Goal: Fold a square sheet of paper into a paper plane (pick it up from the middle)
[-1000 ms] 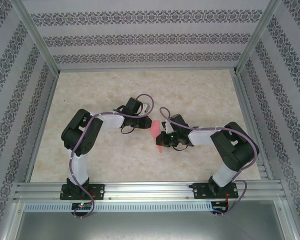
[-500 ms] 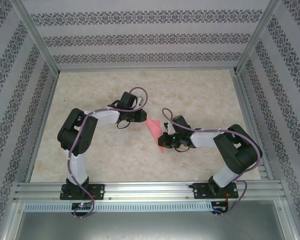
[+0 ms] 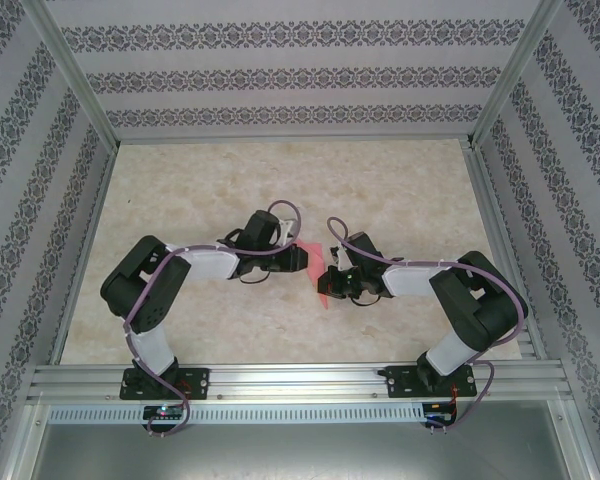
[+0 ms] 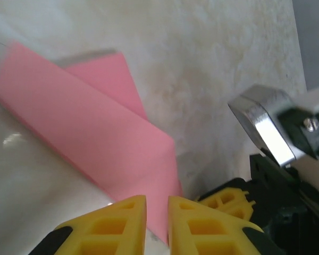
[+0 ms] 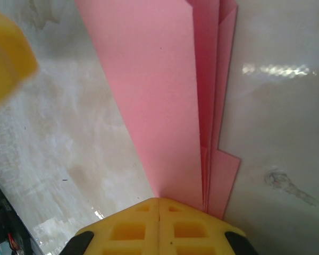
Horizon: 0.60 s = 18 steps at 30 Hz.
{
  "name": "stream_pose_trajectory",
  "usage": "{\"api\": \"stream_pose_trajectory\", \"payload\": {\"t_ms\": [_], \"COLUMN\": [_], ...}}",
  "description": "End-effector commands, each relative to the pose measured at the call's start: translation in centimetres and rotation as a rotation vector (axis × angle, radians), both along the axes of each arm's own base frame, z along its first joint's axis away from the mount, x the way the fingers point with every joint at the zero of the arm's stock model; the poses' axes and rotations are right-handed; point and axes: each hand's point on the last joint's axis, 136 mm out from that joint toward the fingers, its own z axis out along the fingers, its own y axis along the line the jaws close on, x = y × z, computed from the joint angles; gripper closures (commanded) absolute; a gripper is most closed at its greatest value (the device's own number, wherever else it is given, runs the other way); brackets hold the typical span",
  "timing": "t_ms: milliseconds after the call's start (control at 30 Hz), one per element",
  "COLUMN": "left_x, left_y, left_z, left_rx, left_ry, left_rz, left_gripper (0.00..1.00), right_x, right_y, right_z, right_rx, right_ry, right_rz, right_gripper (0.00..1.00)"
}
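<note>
The right gripper (image 5: 158, 202) pinches the thin pink folded paper (image 5: 159, 95), which looks light and floppy; hold the crease. The left gripper (image 4: 157, 204) is nearly closed, grip unclear

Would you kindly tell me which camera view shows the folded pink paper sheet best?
The right wrist view: there the folded pink paper sheet is close and sharp, its stacked layers plain. The left wrist view gives a blurred band of it; the top external view, a small distant sliver.

Left tool (image 3: 302, 258) and right tool (image 3: 331, 284) nearly meet at the paper plane (image 3: 322, 296), seemingly blocking passage between; open table (image 3: 400, 190) beyond.
</note>
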Motion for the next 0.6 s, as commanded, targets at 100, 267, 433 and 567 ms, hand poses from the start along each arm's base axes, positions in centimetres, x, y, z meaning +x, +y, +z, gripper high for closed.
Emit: {"api": "stream_pose_trajectory", "payload": {"t_ms": [100,267,433,567], "left_x": [-1.1,-1.6,-1.2,0.0], "left_y": [-2.4,-2.6,-2.0,-0.1], "left_z": [-1.1,-2.6,-3.7,-4.9], "left_rx": [-0.042,-0.024,0.054,0.182], "left_ry": [0.027,0.065,0.072,0.056], "left_rz": [-0.039,-0.056,-0.041,0.020], "left_gripper": [0.86,0.86,0.86,0.87], "right_x": [-2.3,-2.5,-3.1,-4.2], "right_y": [-2.1,-2.3,-2.9,-4.2], "right_z": [-2.6,-2.9,-3.8,-5.2], "right_rx": [-0.098,-0.106,-0.145,-0.216], "right_ry": [0.104,0.111,0.135,0.173], "right_rz": [-0.035,-0.032,-0.025,-0.027], "right_gripper": [1.00,1.00,1.00,1.00]}}
